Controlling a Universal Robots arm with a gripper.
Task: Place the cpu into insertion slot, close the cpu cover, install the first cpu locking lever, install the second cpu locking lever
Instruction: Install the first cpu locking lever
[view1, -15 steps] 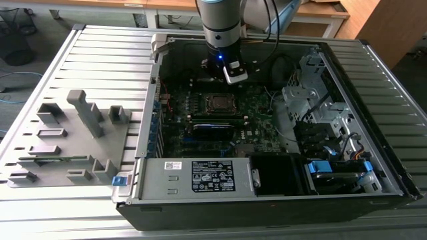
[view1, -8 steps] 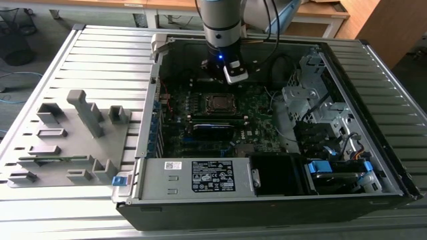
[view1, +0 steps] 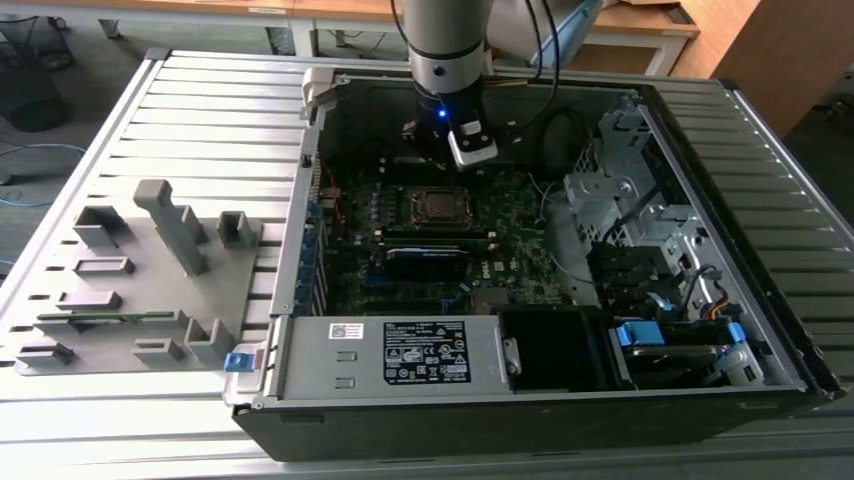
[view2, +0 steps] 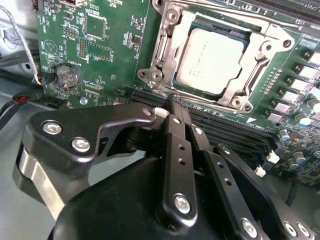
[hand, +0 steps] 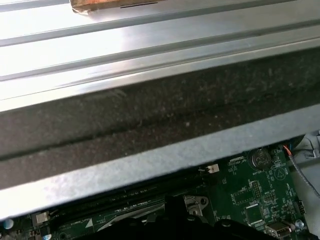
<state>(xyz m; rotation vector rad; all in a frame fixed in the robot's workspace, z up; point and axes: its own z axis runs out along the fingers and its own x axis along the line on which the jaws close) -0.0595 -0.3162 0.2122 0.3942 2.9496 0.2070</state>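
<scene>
Dull silver-tan metal marks the cpu (view2: 215, 61), which sits seated in the insertion slot (view2: 187, 35) on the dark green motherboard (view2: 100, 45) in the second wrist view. The cpu cover (view2: 240, 97) lies down around it — the thin grey frame rings the chip and the chip's top shows through the square window. In the exterior view the same socket (view1: 435, 205) sits near the middle of the board, inside the open computer case (view1: 727, 330).

The gripper (view2: 172, 100) hangs just beside the socket's near edge, above the long black memory slots (view2: 225, 130). Its black fingers (view2: 175, 145) appear drawn together at the tips, with nothing visible between them. In the exterior view the gripper (view1: 454, 150) stands over the board just beyond the socket, under the arm (view1: 447, 45).

Whether either locking lever is latched cannot be told from these views; a thin metal rod (view2: 260, 75) runs along one side of the frame.

Handling judgement: the chip is light, stiff and flat, with a smooth top likely to slip, so a hold by its opposite edges would suit it. The cover is thin sheet metal, hinged and springy — best pressed at its free edge. The levers are probably stiff wire, needing firm sideways pressure near their ends.
</scene>
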